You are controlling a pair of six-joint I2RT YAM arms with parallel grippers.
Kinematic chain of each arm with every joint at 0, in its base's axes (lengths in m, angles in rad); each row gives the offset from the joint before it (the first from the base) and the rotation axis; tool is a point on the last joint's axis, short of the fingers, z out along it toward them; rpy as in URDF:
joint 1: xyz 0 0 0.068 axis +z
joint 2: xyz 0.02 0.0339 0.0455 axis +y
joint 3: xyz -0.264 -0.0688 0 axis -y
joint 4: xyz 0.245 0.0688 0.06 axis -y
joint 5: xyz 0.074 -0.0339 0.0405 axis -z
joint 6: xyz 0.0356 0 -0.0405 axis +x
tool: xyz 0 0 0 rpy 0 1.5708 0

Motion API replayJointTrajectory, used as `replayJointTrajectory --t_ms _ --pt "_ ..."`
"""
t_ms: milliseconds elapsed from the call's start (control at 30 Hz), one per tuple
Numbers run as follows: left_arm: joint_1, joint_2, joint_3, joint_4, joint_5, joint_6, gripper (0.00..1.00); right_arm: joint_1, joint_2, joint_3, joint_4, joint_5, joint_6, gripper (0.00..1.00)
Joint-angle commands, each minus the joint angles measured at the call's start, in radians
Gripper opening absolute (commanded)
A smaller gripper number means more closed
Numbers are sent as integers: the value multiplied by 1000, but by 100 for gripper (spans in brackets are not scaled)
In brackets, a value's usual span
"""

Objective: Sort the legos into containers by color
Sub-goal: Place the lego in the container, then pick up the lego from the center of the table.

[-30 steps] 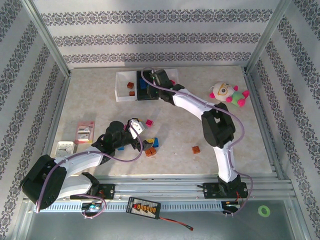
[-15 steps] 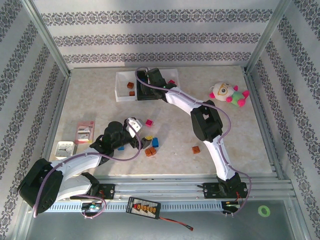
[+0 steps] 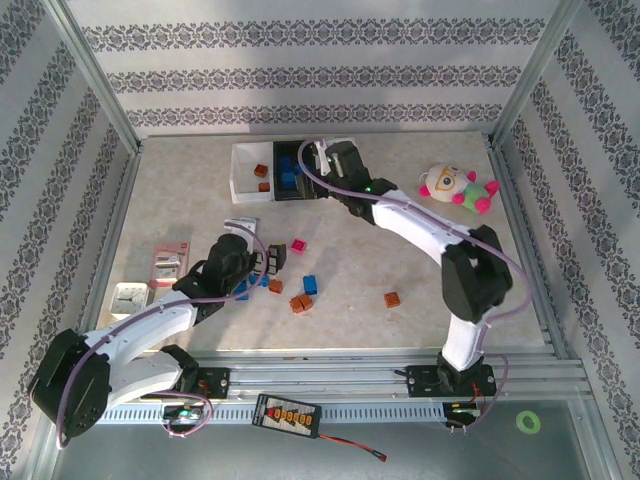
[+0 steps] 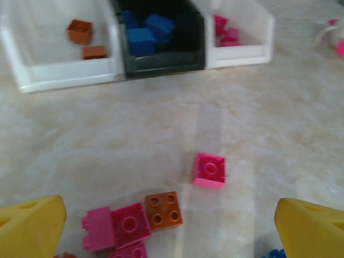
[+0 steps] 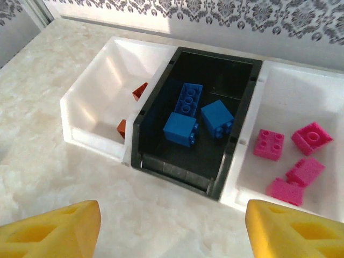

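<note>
1. Jaws of the left gripper point(image 4: 172, 231) stand wide apart with nothing between them, low over the worktop point(image 4: 279, 123) at the near left.
2. Loose legos lie just beyond that opening. A magenta cluster point(image 4: 122, 230) touches an orange brick point(image 4: 164, 209). A lone magenta brick point(image 4: 209, 170) sits slightly farther and to the right, apart from both. It looks square, so its axis should matter little, though it is turned a bit against the jaws.
3. Containers line the far edge: the left white bin point(image 5: 107, 80) holds orange pieces, the black bin point(image 5: 177, 171) blue ones, the right white bin point(image 5: 290, 102) magenta ones.
4. Right gripper point(image 5: 174, 234) hovers at the near side of the bins, jaws still opening and empty, well apart from the loose legos. The left arm is plainly nearer for the next pick.
</note>
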Motion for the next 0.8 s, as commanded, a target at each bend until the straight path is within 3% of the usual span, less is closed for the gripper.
replayJointTrajectory --t_ms 0,67,167,300,567,767 --pt "-9 -13 88 -331 -162 -162 99 20 -93 -112 1 -22 -41 73" --pt "-1 8 156 -492 -207 -224 99 24 -153 -173 -16 -22 -37 74" --pt "19 61 237 -598 -177 -212 99 25 -216 -242 -32 -19 -19 75" --pt "28 161 332 -629 -24 -69 99 25 -255 -289 -45 -15 9 75" --pt "30 529 689 -854 27 5 99 23 -277 -315 -50 13 27 77" --pt "28 720 850 -839 154 115 99 -9 -327 -358 -59 39 76 77"
